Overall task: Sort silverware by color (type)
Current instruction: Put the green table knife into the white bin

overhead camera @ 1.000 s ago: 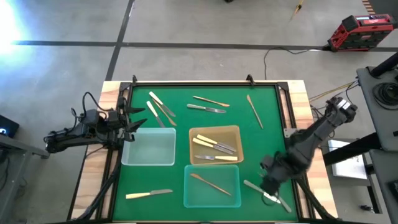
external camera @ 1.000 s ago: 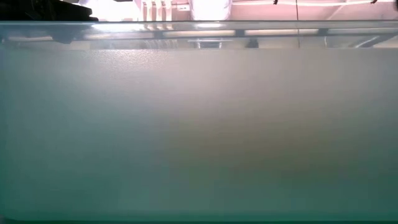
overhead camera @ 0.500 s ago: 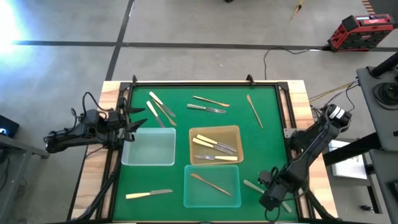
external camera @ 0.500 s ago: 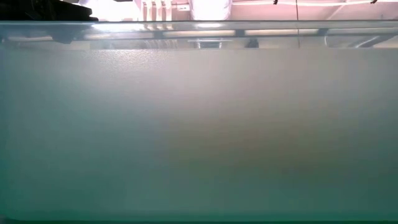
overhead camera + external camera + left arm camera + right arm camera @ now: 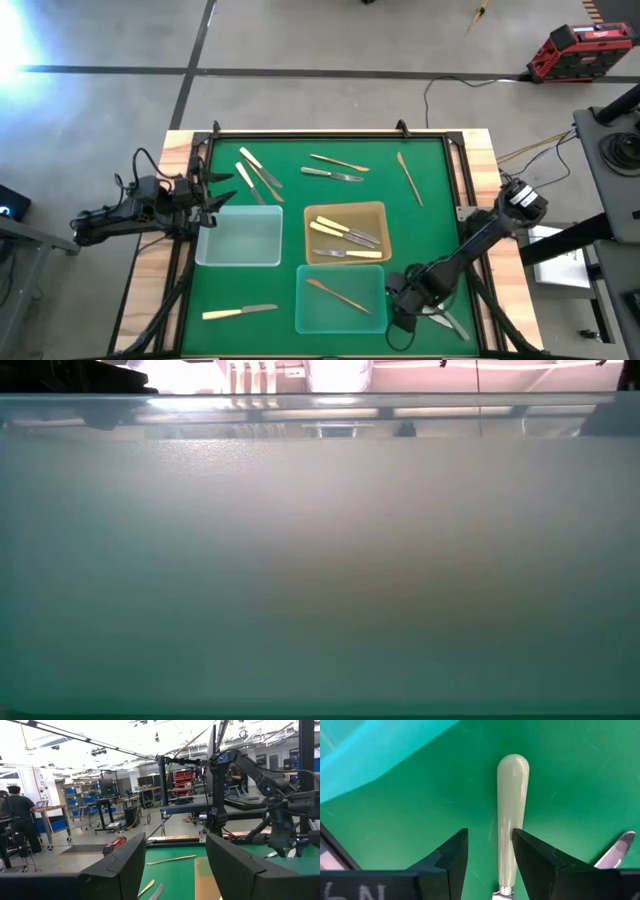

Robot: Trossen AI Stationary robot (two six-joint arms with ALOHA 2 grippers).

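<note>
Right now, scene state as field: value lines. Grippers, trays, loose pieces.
left gripper: open, parked at the mat's left edge beside the clear tray
right gripper: low at the mat's front right, fingers either side of a pale grey-green-handled piece, not clamped
amber tray: three cream-handled pieces
front tray: one gold piece
clear tray: nothing visible inside
loose on green mat: several pieces at the back, one cream-handled knife front left

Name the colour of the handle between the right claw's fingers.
Pale grey-green handle; clearest in the right wrist view.
</note>
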